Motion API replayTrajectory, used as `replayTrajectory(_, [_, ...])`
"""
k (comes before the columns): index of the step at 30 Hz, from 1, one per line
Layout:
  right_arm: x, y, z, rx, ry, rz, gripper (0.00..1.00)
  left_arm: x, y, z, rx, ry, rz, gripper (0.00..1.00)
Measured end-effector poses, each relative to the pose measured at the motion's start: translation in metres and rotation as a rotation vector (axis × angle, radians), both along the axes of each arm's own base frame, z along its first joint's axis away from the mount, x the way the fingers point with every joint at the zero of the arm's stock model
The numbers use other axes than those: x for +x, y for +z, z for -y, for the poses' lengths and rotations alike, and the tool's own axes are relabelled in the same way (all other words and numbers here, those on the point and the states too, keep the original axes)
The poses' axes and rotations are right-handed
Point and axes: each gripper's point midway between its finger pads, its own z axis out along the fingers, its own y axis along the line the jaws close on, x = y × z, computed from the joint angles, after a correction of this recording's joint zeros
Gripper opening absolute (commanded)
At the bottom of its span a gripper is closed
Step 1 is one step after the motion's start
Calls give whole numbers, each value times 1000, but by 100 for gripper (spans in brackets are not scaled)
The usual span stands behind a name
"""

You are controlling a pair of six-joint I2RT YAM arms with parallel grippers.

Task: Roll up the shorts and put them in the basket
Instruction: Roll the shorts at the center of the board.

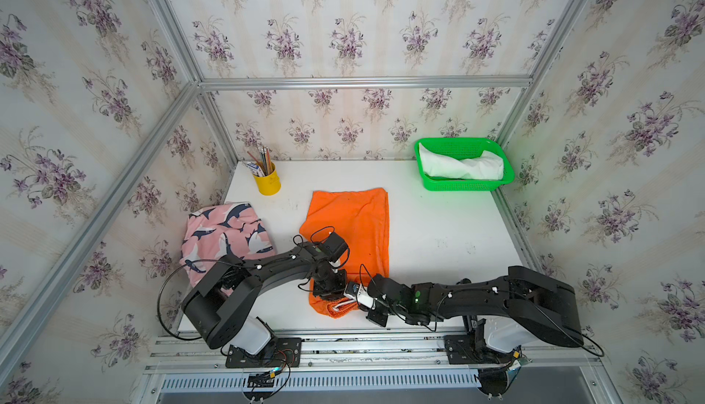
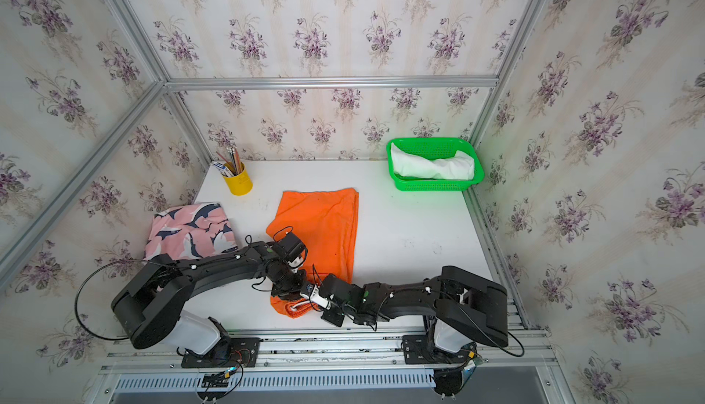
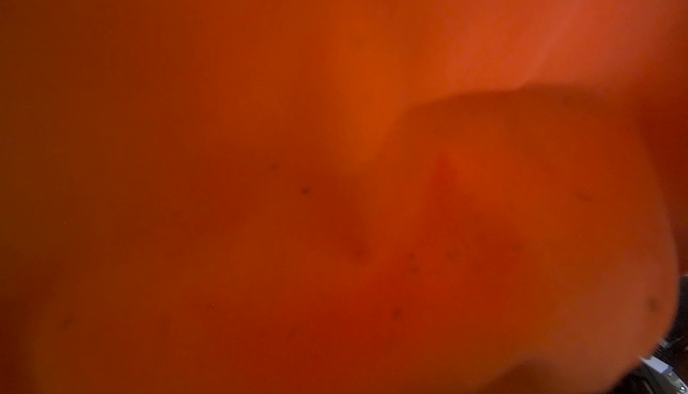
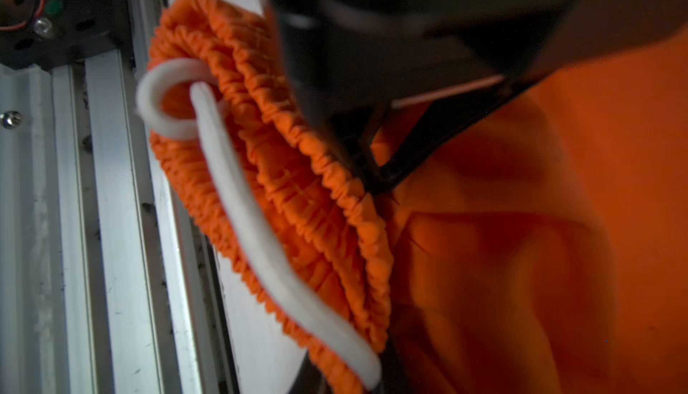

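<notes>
A: Position of the orange shorts (image 1: 354, 222), plain bright cloth?

B: They lie flat on the white bench (image 1: 438, 238), running from mid-bench to the front edge, and show the same in both top views (image 2: 324, 222). The gathered elastic waistband is bunched up at the front edge.

A: State of the right gripper (image 1: 350, 301)?

B: It is low over the waistband end. In the right wrist view its dark, blurred jaw tips meet (image 4: 374, 182) on the ruffled waistband edge with cloth pinched between them, so it is closed on the orange shorts. A white drawstring (image 4: 238, 195) loops across the waistband just beside the tips.

A: And the left gripper (image 1: 331, 294)?

B: It points down onto the same waistband end, just beside the right one. Its own body hides the fingers in both top views. The left wrist view gives nothing but blurred orange cloth (image 3: 335, 150) across nearly the whole frame. It is part open, but I cannot tell whether it holds cloth.

A: Other garments?

B: The pink shorts (image 1: 225, 238), with navy-and-white shark print, sit crumpled at the left edge, and the left arm hides their near part. The white shorts (image 1: 461, 167) are bundled inside the green plastic mesh basket (image 1: 457, 186) at the far right corner; whether they are rolled or only bunched is hard to make out. A yellow cup (image 1: 269, 184) of pencils stands at the far left corner.
</notes>
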Motion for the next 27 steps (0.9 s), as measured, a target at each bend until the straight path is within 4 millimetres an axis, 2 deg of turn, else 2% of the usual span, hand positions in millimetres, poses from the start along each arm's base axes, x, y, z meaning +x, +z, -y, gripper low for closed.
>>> replayTrajectory(4, [11, 1, 7, -6, -40, -78, 0, 25, 3, 10, -11, -50, 63, 31])
replayTrajectory(8, [24, 5, 10, -7, -89, -140, 0, 66, 9, 15, -11, -79, 223, 37])
replayTrajectory(10, [28, 9, 10, 2, -98, -163, 0, 80, 21, 8, -18, -61, 287, 43])
replayTrajectory(12, [33, 11, 11, 9, -114, -194, 0, 95, 41, -3, -21, -29, 371, 51])
replayTrajectory(14, [38, 12, 13, 7, -131, -229, 0, 101, 62, -12, -23, -15, 441, 54])
replayTrajectory(15, [41, 12, 14, 4, -138, -247, 0, 100, 73, -15, -25, -17, 466, 59])
replayTrajectory(17, [46, 11, 14, -2, -147, -284, 0, 97, 89, -21, -25, -21, 501, 61])
replayTrajectory(21, [54, 6, 11, -21, -158, -380, 0, 81, 105, -28, -45, -25, 510, 67])
replayTrajectory(23, [56, 4, 9, -25, -158, -426, 0, 72, 105, -27, -66, -35, 493, 67])
replayTrajectory(27, [59, -2, 4, -35, -156, -512, 1, 54, 89, -24, -65, -69, 417, 66])
